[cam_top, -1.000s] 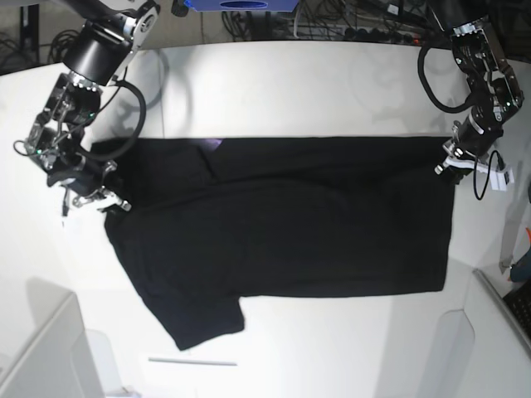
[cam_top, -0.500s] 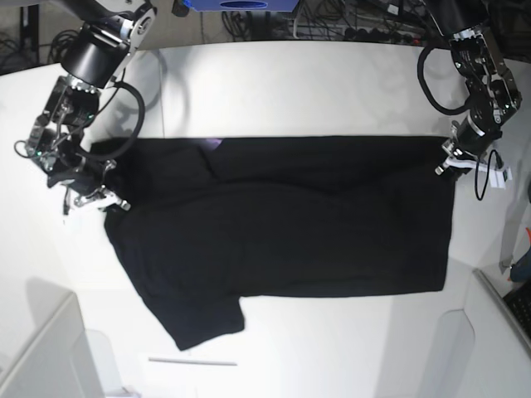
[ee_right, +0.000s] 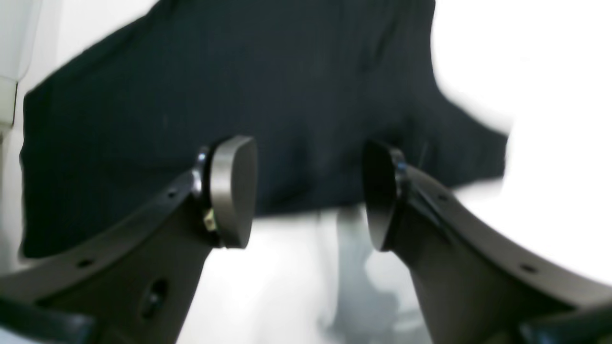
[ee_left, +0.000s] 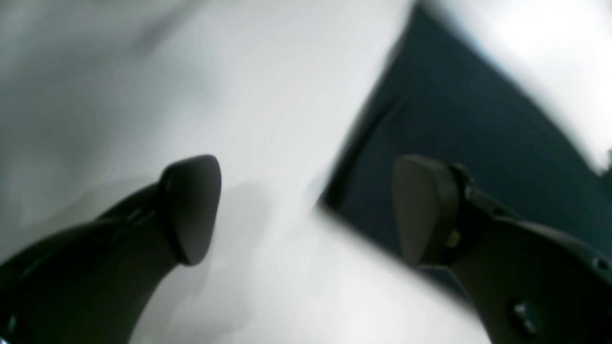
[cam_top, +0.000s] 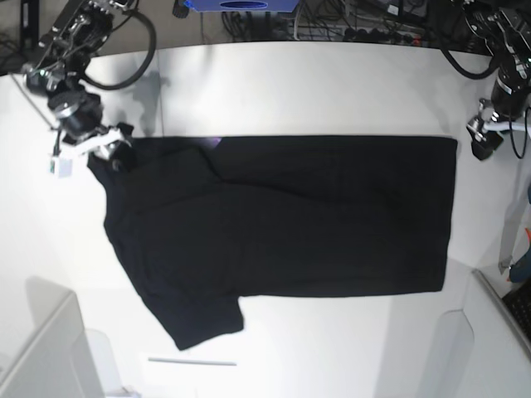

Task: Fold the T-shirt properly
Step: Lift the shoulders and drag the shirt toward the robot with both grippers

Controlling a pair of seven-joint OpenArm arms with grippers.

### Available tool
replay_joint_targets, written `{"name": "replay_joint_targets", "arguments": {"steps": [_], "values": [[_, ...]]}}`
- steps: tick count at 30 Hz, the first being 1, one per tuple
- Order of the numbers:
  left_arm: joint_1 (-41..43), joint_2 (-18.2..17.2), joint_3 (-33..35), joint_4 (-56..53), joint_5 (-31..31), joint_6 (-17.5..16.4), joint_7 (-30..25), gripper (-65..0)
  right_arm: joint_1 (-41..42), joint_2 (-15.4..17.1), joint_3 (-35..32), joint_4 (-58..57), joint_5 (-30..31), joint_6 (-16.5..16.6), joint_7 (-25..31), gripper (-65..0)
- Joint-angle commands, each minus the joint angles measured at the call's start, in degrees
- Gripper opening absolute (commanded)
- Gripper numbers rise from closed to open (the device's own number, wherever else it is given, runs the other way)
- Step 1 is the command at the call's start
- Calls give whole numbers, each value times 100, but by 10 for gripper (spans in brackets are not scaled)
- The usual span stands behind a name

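The T-shirt (cam_top: 282, 224) lies flat and dark side up on the white tabletop (cam_top: 290, 83), folded once lengthwise into a long band, with one sleeve (cam_top: 203, 319) sticking out at the near end.

The left gripper (ee_left: 306, 210) hangs with its jaws released and empty; between them sits a corner of the cloth, one jaw over bare tabletop, the other over the shirt. The right gripper (ee_right: 306, 191) is likewise spread and holds nothing; the shirt's edge shows between its jaws, with bare tabletop only past it.

Judging from this, the first fold looks laid down and both arms stand clear at the band's two ends. The next move probably calls for bringing both grippers back down to the band's two far corners, one at each end, keeping the edges lined up.
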State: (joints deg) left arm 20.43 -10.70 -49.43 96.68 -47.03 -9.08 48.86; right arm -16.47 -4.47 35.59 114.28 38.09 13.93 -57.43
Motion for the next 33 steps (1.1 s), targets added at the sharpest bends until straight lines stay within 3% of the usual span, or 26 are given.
{"name": "replay_joint_targets", "arguments": {"steps": [1,3,5,11,17,22,23,25,27,29,31,33], "values": [[-25,-69,-20,-73,-155,-248,-99,-110,-98,-85,172,31,11,-9,279,-318],[-43,-60,-20,-539,-155,-643,-99,-110,-362,-243,304,-188,11,9,604,-317],[-183,-51,24,-811,-155,-749,-99,-110,-397,-243,322,-487,11,9,903,-317],[-614,-69,490,-1304,-128,-740,-99,-110,-212,-243,375,-1393,11,9,1176,-315],[-1133,142,657,-1506,900,-740,-99,-110,289,-261,753,-2298,20,-26,1466,-315],[-1185,301,675,-1541,1146,-740,-99,-115,693,-173,1069,-2870,-15,-26,1466,-318],[-1185,336,675,-1541,1155,-749,-99,-140,737,-102,1043,-2958,-15,-26,1457,-321],[-1194,362,675,-1541,1155,-749,-99,-253,816,-67,1052,-3125,-15,-26,1484,-323],[-1265,353,675,-1594,1164,-749,-91,-454,878,-59,1104,-3239,-15,-26,1501,-341],[-1300,327,675,-1761,1164,-749,-91,-650,886,-59,1113,-3256,-15,-9,1519,-435],[-1300,318,675,-1893,1164,-749,-91,-650,834,-59,1113,-3248,11,26,1695,-615],[-1238,309,675,-1884,1164,-758,-73,-650,728,-76,1113,-3204,11,26,1774,-650]]}}
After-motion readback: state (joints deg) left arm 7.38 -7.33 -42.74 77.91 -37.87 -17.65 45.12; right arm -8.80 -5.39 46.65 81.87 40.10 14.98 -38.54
